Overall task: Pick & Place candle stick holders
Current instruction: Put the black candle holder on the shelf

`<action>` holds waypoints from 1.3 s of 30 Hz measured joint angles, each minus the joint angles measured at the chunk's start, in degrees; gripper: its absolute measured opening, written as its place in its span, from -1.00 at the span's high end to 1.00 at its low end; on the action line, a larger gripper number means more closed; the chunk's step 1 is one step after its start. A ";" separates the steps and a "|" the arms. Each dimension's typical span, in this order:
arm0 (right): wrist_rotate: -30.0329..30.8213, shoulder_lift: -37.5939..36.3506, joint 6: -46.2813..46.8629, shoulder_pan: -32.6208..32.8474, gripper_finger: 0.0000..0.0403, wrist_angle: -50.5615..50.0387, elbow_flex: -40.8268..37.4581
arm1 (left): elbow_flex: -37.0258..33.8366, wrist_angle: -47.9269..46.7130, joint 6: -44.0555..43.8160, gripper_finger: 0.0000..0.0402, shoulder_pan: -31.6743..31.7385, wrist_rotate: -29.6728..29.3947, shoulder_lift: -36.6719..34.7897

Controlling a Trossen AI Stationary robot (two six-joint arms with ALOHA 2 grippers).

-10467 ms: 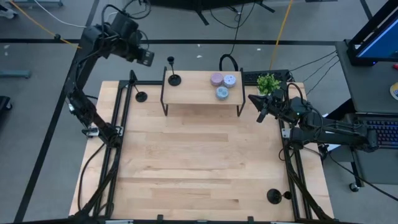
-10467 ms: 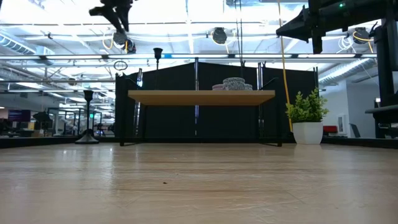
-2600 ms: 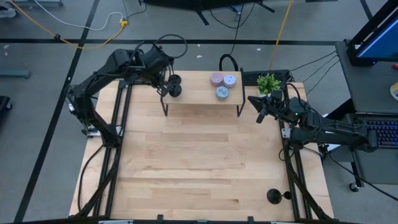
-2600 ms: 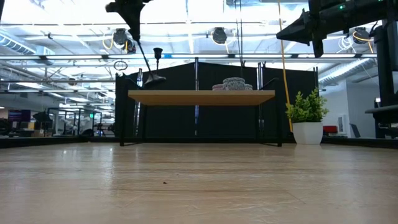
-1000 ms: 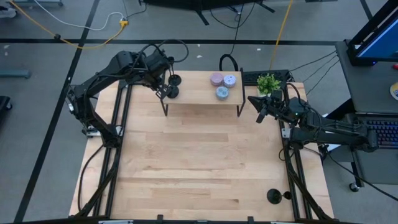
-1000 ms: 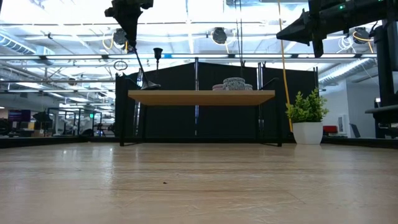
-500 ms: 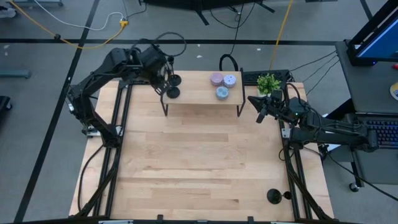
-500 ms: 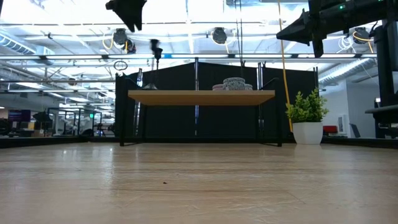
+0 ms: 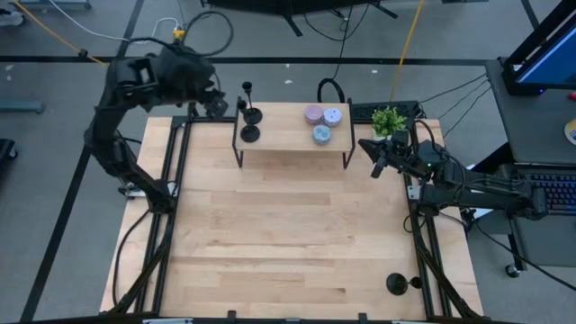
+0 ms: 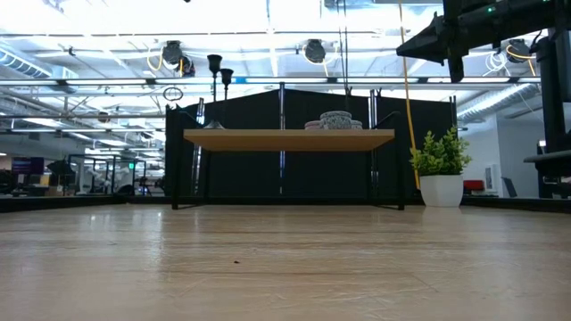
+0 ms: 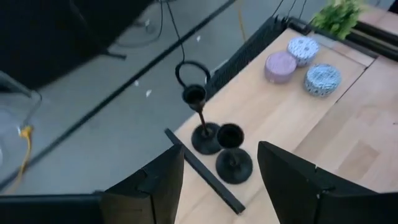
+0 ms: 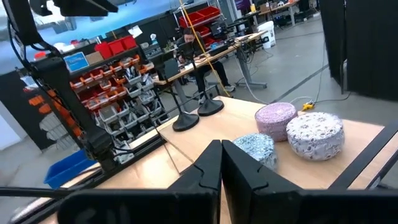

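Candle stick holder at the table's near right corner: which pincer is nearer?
Right. The right pincer sits beside the potted plant, up that same edge from the holder; the left pincer hangs over the far left corner.

No readable text, labels, brand marks or numbers in any view. One candidate only: a blue sign [image 12: 76, 61] on the shelving in the room, well beyond the right fingers [image 12: 239, 169]; its print is too small to make out. The patterned tins [image 12: 314, 135] just ahead of those fingers carry a pattern, no lettering that can be made out.
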 joint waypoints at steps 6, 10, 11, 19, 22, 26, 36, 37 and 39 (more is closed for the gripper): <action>-9.76 0.00 1.28 -0.02 0.98 0.01 0.00 | -0.07 -0.75 6.16 -0.05 1.68 0.01 -3.08; -16.94 0.00 0.19 0.57 0.98 0.32 0.01 | -0.56 -0.64 5.99 -0.05 3.44 1.15 -5.10; -18.48 0.00 0.04 0.99 0.99 0.96 0.00 | -1.22 -0.73 5.69 -0.05 3.79 2.44 -5.71; -26.76 -0.02 -4.10 7.26 1.00 7.64 2.59 | -15.90 1.71 3.17 -0.05 4.98 7.47 -13.95; -26.56 0.10 -6.83 10.55 1.00 4.22 5.48 | -24.75 7.90 3.17 -0.05 4.98 10.43 -18.59; -22.16 1.19 -8.94 15.25 0.99 -8.34 12.28 | -37.58 18.90 3.16 -0.05 4.98 14.85 -25.80; -11.51 11.44 -8.67 28.38 0.99 -42.21 34.37 | -63.56 30.38 -3.78 -0.05 4.98 18.18 -42.60; -11.24 12.83 -7.95 29.54 0.99 -44.98 36.47 | -66.00 31.70 -4.88 -0.05 4.98 18.18 -44.35; -11.22 15.72 -6.46 31.66 0.99 -50.21 40.48 | -70.72 33.91 -6.79 -0.05 4.96 18.31 -47.80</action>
